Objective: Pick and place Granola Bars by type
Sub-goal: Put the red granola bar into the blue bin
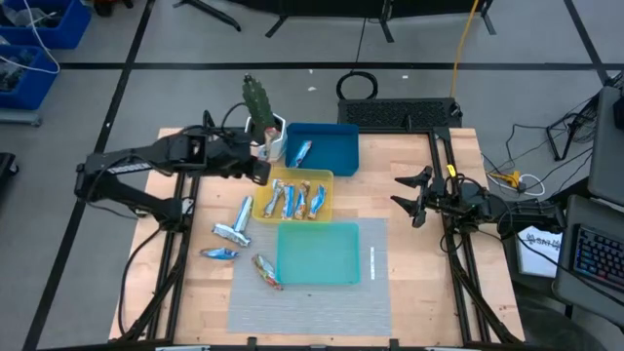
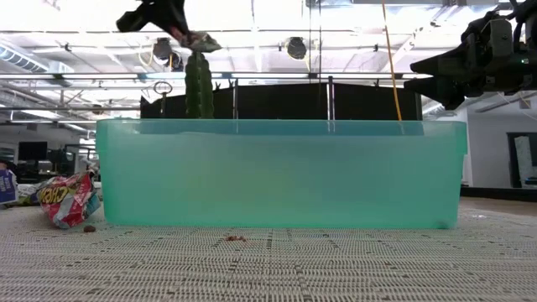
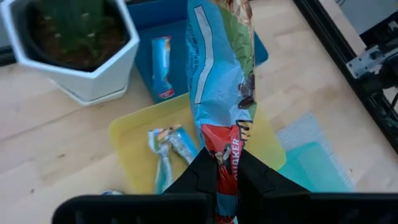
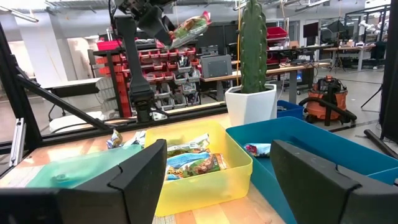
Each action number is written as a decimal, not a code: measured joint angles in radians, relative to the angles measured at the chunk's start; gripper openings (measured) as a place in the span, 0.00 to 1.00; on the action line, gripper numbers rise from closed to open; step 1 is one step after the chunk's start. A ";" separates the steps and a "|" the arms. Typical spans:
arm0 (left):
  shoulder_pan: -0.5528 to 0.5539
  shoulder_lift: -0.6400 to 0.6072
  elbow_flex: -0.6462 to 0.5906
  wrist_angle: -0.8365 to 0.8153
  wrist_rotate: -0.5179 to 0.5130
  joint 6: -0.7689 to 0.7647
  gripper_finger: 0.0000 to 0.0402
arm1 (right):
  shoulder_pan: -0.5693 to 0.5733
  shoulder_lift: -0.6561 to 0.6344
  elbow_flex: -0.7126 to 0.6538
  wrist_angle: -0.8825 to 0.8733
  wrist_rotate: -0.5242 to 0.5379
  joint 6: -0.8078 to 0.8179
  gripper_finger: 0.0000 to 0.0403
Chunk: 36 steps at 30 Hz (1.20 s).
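Left pincer [image 3: 227, 171]: we see its dark fingers clamped on a foil-wrapped granola bar [image 3: 221, 74] with a blue, green and red wrapper, lifted clear of the desk.
Held bar: it stands out from the fingertips, one end pinched, the rest free in the air.
Yellow tray [image 1: 295, 198]: this rectangular plastic tray lies directly below the left pincer; we count several silver-and-blue bars [image 1: 292, 202] lying in it side by side.
Blue tray [image 1: 327, 148]: a deep rectangular bin just beyond the left pincer, one blue-wrapped bar [image 1: 303, 151] lying inside.
Teal tray [image 1: 317, 253]: a rectangular plastic tray on the far side of the yellow tray from the left pincer, sitting on a grey woven mat [image 1: 312, 302].
Loose bars: four lie on the wooden desk [image 1: 414, 180] beside the trays, on the left arm's side: two silver-blue ones [image 1: 238, 216], a small blue one [image 1: 219, 253] and an orange-red one [image 1: 267, 271] at the teal tray's corner.
Cactus: a green cactus in a white faceted pot [image 1: 265, 122] stands just beside the left pincer, touching nothing we can make out.
Right pincer [image 1: 408, 191]: we find its fingers spread apart and holding nothing, hovering well away from the trays at the desk's right edge.
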 joint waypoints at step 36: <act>0.211 0.670 0.503 0.107 0.146 -0.125 0.06 | 0.000 0.000 0.000 0.000 0.000 0.000 0.69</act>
